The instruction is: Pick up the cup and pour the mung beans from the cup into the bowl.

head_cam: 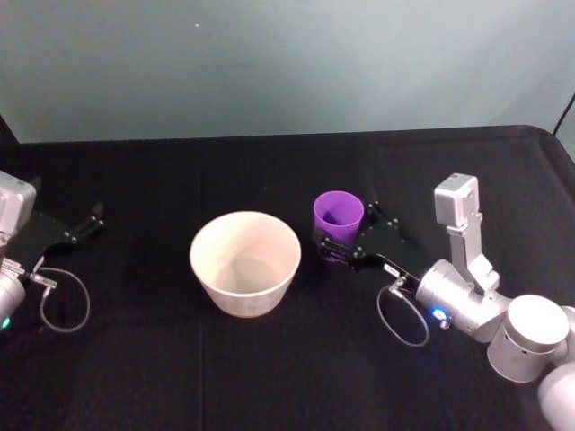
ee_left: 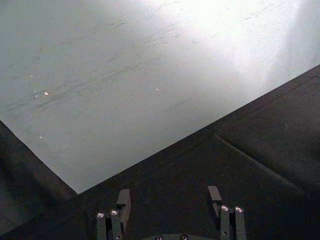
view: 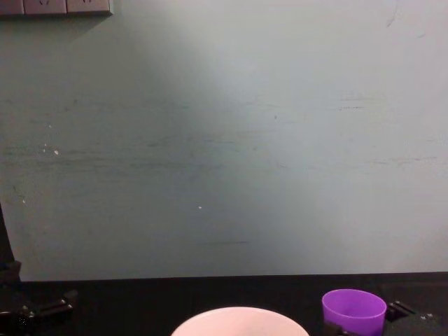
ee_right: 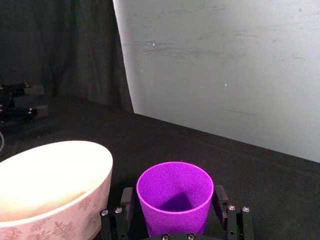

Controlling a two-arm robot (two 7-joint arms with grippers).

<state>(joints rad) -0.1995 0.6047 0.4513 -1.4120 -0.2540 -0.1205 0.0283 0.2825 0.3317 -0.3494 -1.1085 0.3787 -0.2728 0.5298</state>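
Over at the left edge of the desk (head_cam: pixel 269 377), which is draped in black cloth, the left gripper (head_cam: pixel 88 222) sits low and idle, pointing toward the far edge. Its two dark fingers are spread well apart with nothing between them (the left wrist view shows the gap plainly, just bare cloth and the pale wall beyond the left gripper (ee_left: pixel 169 197)). A thin loop of cable (head_cam: pixel 63 301) hangs from that arm close to the desk's near left corner. Moving along, the bowl (head_cam: pixel 247 301) stands upright about midway along the desk, a little left of centre, wide and pale pinkish-white. From the right wrist view its outer wall (ee_right: pixel 50 215) carries a faint leafy pattern, and from the chest view its rim (view: pixel 238 313) just peeks up at the bottom. Just to the right of it, and slightly nearer the far edge, the purple cup (head_cam: pixel 339 214) stands upright on the cloth, with a small gap between it and the bowl. The right gripper (head_cam: pixel 350 231) has its jaws spread wide around the cup, one finger on each side of the cup's wall and close against it. I cannot tell whether the fingers (ee_right: pixel 126 200) actually press on the plastic. The cup (ee_right: pixel 174 187) shows between them, its mouth open upward, and its rim (view: pixel 353 311) is level. The right arm (head_cam: pixel 467 305) reaches in from the desk's near right corner.
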